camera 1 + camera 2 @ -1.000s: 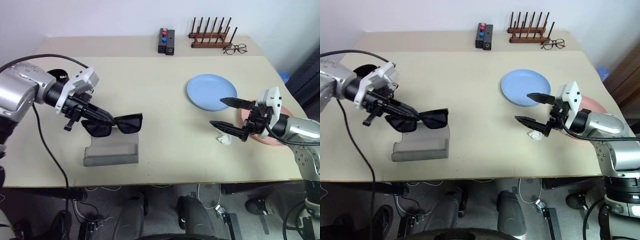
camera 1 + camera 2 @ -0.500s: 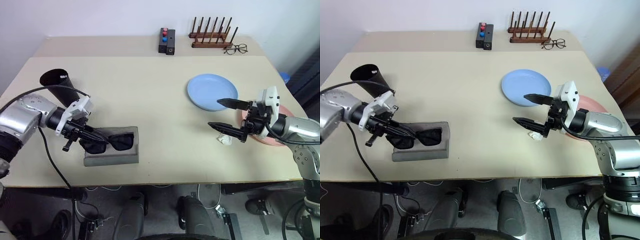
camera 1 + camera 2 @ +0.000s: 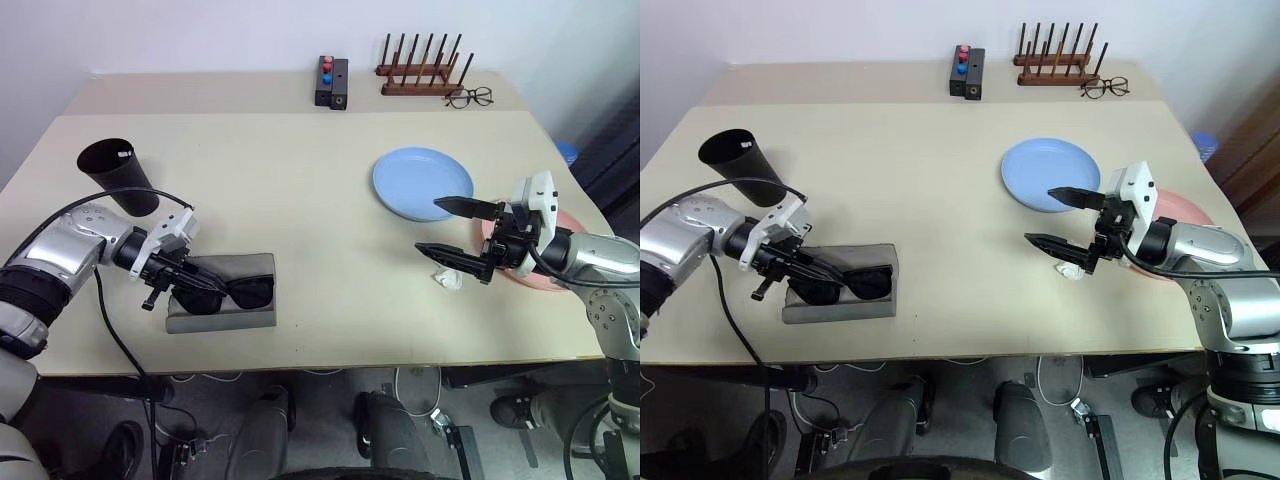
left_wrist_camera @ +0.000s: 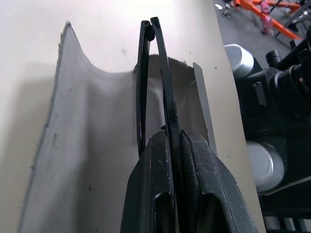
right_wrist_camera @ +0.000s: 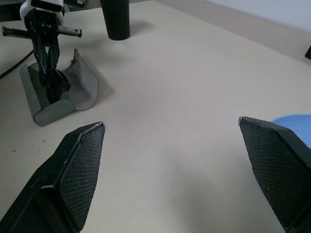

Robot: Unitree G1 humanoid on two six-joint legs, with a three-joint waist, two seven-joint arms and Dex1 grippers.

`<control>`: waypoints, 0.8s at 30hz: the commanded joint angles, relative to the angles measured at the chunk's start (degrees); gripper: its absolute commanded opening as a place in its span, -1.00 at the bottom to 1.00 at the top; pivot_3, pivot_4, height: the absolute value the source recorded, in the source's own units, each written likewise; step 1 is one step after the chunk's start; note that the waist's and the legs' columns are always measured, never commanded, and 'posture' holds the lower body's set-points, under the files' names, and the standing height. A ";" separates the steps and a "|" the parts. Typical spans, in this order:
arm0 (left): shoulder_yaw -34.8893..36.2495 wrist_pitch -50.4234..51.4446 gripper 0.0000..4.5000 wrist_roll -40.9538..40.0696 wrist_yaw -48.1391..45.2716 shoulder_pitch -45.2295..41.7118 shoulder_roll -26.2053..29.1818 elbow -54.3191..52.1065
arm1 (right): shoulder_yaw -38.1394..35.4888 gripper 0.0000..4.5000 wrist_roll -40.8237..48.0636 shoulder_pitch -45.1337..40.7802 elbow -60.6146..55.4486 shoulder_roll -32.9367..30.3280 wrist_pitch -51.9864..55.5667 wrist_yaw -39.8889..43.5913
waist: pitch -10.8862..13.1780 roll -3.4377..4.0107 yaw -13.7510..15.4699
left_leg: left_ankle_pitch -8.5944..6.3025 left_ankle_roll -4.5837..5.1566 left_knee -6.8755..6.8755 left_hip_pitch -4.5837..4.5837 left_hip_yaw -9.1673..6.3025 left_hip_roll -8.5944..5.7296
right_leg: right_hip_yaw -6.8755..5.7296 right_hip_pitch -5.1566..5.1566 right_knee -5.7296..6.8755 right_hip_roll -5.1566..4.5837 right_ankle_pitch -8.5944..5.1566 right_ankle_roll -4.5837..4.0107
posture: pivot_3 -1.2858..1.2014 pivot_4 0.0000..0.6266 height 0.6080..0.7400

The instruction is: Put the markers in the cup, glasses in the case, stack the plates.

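Observation:
My left gripper (image 3: 190, 287) is shut on the black glasses (image 3: 238, 293), which sit low inside the open grey case (image 3: 225, 316) near the table's front left. In the left wrist view, the fingers (image 4: 160, 165) pinch the folded frame (image 4: 163, 82) over the case's grey lining (image 4: 87, 136). Behind the left arm stands the black cup (image 3: 118, 175). My right gripper (image 3: 428, 226) hovers open and holds nothing, in front of the blue plate (image 3: 423, 183). It partly covers the pink plate (image 3: 1185, 210). The markers are out of view.
A small white crumpled scrap (image 3: 447, 280) lies under the right gripper. At the back edge are a black box with red and blue knobs (image 3: 333, 81), a wooden peg rack (image 3: 418, 72) and wire-framed spectacles (image 3: 470, 97).
My left gripper has come down with the glasses from above the case into it. The right gripper has not moved.

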 commanded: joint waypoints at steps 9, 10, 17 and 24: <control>-4.56 5.45 -0.99 -7.00 -0.21 -1.99 0.38 -0.05 | -1.97 1.00 1.14 -0.36 -2.52 -0.70 0.28 -0.69 | 0.00 0.00 0.01 | 0.00 0.00 0.01 -0.01 -0.01 0.01 | 0.00 0.00 0.00 -0.01 0.00 0.00 | 0.03 -0.52 1.00; -5.22 6.16 -0.99 -7.49 -0.21 -2.18 0.64 -0.36 | -1.96 1.00 1.09 -0.36 -2.51 -0.72 0.31 -0.70 | 0.00 0.00 0.00 | 0.00 0.00 0.01 -0.01 -0.02 0.01 | 0.00 0.00 0.00 -0.01 0.00 0.00 | 0.03 -0.52 1.00; -7.34 8.84 -0.99 -9.52 -0.21 -2.25 1.66 -1.70 | -2.08 1.00 0.75 -0.45 -2.23 -0.94 0.24 -0.68 | 0.00 0.00 -0.04 | 0.00 0.00 0.01 0.00 -0.02 -0.01 | 0.00 0.00 0.01 0.00 0.00 0.00 | 0.03 -0.52 1.00; -11.73 5.94 -0.99 -8.90 -0.21 -2.36 4.20 -3.53 | -1.82 1.00 0.50 -0.66 -1.91 -0.79 -0.07 -0.71 | 0.00 0.00 -0.05 | 0.00 0.00 0.00 0.01 -0.01 -0.01 | 0.01 0.00 0.01 0.00 0.00 0.00 | 0.03 -0.52 1.00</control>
